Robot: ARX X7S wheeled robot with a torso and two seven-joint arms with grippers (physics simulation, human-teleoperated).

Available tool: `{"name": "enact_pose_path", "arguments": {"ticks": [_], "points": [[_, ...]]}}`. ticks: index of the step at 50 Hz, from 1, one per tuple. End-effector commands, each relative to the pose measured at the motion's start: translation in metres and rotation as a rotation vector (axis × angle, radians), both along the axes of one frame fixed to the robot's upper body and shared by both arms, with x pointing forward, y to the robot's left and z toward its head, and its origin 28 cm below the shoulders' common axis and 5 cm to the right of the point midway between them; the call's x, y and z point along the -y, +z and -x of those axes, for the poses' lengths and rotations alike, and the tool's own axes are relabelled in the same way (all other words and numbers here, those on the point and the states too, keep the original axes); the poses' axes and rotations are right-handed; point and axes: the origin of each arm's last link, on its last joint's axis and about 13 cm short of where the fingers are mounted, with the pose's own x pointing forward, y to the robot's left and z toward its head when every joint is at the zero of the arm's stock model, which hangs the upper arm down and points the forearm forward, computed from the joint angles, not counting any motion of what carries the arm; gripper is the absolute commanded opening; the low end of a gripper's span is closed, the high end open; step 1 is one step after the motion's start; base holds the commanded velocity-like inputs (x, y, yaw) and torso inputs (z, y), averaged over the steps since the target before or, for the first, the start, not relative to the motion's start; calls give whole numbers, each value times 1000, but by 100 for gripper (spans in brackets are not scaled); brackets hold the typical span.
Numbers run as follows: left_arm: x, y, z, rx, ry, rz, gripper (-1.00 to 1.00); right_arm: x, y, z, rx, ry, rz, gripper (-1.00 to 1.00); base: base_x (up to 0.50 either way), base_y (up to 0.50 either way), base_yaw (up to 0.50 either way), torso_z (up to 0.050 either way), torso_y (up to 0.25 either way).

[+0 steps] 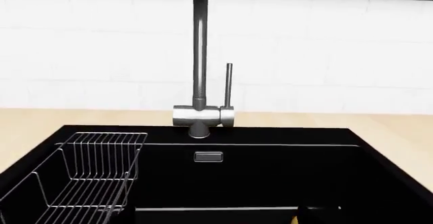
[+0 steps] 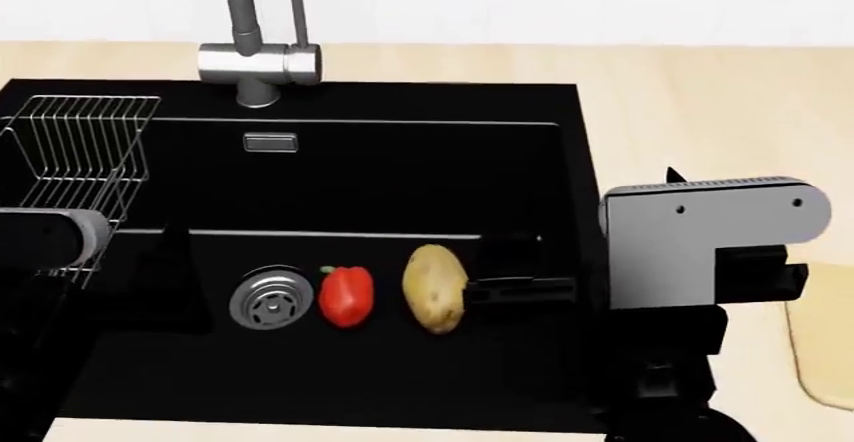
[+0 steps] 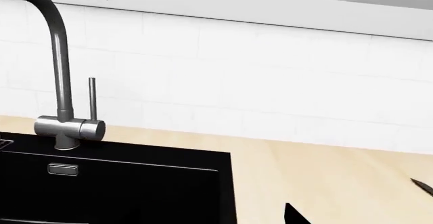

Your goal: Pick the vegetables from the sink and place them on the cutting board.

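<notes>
In the head view the red bell pepper (image 2: 347, 295) and the speckled potato (image 2: 435, 288) lie side by side on the floor of the black sink (image 2: 400, 172), right of the steel drain (image 2: 272, 299). My left gripper (image 1: 216, 220) hangs low over the basin, open wide. Its dark fingers (image 2: 507, 262) stand to the left of the vegetables, and a sliver of potato (image 1: 295, 219) shows beside one. My right gripper (image 3: 356, 199) is open and empty over the counter right of the sink, behind its grey wrist block (image 2: 707, 242). A corner of the cutting board (image 2: 830, 362) shows at the right edge.
A wire rack (image 2: 80, 152) sits in the sink's left part. The grey faucet (image 2: 254, 52) rises behind the basin, with an overflow plate (image 2: 271, 143) below it. Light wooden countertop (image 2: 694, 112) surrounds the sink, with a white tiled wall behind.
</notes>
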Motion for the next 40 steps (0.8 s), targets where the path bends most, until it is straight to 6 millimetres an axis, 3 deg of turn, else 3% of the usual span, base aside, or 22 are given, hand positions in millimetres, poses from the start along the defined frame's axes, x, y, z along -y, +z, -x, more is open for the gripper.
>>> {"name": "enact_pose_path", "arguments": {"ticks": [1, 21, 27, 40], "points": [[0, 0, -1, -1, -1, -10, 100, -1, 0, 0, -6, 9, 10, 100, 500, 8, 0, 0, 0], [-1, -1, -1, -7, -3, -13, 100, -4, -3, 0, -29, 26, 24, 100, 500, 6, 0, 0, 1], [-1, -2, -1, -11, -3, -13, 100, -7, -5, 0, -42, 41, 26, 100, 98, 3, 0, 0, 2], [1, -7, -4, -25, -7, -20, 100, -44, -33, -3, -331, 285, 152, 100, 0, 0, 0, 0, 0]]}}
